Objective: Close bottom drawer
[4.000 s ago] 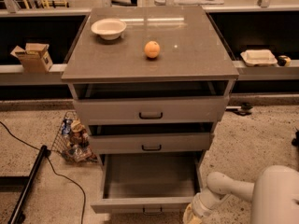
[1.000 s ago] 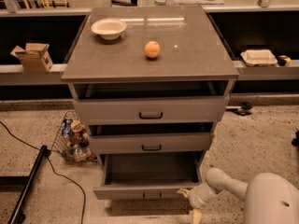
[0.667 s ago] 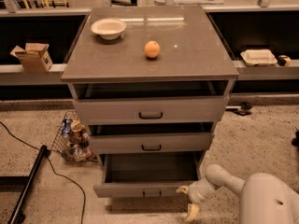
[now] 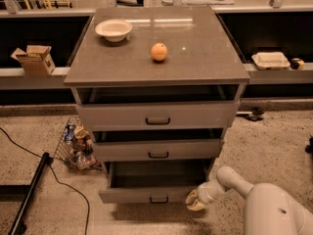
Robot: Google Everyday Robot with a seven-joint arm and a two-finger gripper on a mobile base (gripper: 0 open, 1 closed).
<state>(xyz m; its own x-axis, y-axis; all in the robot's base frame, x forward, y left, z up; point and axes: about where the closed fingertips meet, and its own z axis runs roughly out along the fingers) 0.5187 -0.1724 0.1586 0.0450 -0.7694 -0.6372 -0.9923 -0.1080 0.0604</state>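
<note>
The bottom drawer point(image 4: 146, 194) is the lowest of three grey drawers in the cabinet. It stands part way out, with its grey box showing above the low front panel and a small dark handle point(image 4: 158, 199) at its centre. My gripper point(image 4: 194, 200) sits at the right end of that front panel, touching or nearly touching it, low near the floor. My white arm point(image 4: 234, 180) reaches in from the bottom right.
The middle drawer point(image 4: 157, 150) and top drawer point(image 4: 157, 115) stand slightly out. On the cabinet top are a white bowl point(image 4: 113, 30) and an orange point(image 4: 158, 51). A wire basket point(image 4: 76, 143) of items and a black cable point(image 4: 58, 180) lie on the floor at the left.
The bottom drawer has slid inward from far out to part way out. My gripper has moved inward and left with the drawer's front, staying at its right end.
</note>
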